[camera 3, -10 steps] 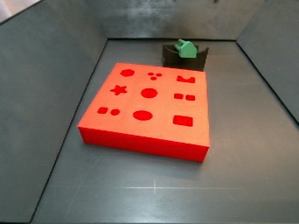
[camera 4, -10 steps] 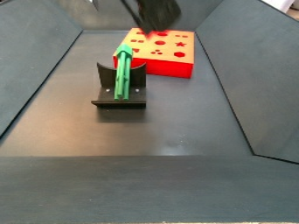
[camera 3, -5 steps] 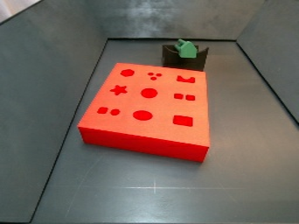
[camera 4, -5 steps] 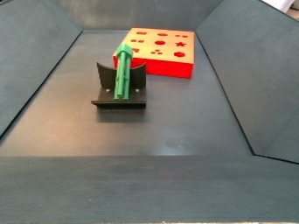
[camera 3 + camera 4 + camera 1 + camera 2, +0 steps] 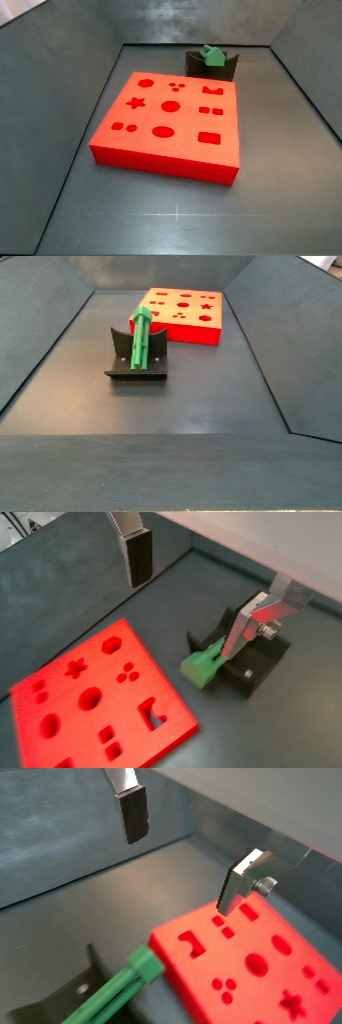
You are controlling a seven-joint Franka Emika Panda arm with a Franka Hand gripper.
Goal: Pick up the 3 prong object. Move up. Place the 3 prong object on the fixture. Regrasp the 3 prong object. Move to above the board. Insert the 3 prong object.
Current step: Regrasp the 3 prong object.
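With its fingers [image 5: 136, 557] spread wide and empty well above the fixture [image 5: 136, 360], the gripper [image 5: 187, 853] must descend squarely so both pads bracket the 3 prong object [image 5: 139, 338] leaning there, beside the board [image 5: 171, 122], for regrasping.

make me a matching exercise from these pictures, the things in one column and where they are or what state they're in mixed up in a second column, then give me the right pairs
Things:
1. 3 prong object
2. board
3. fixture
4. end effector

States:
A. dark holder standing on the floor beside the red block
B. open, holding nothing, raised clear of the pieces, seen only in both wrist views
C. green, leaning in the dark holder
D. red, flat on the floor, shaped holes all empty

Pairs: 1-C, 2-D, 3-A, 4-B
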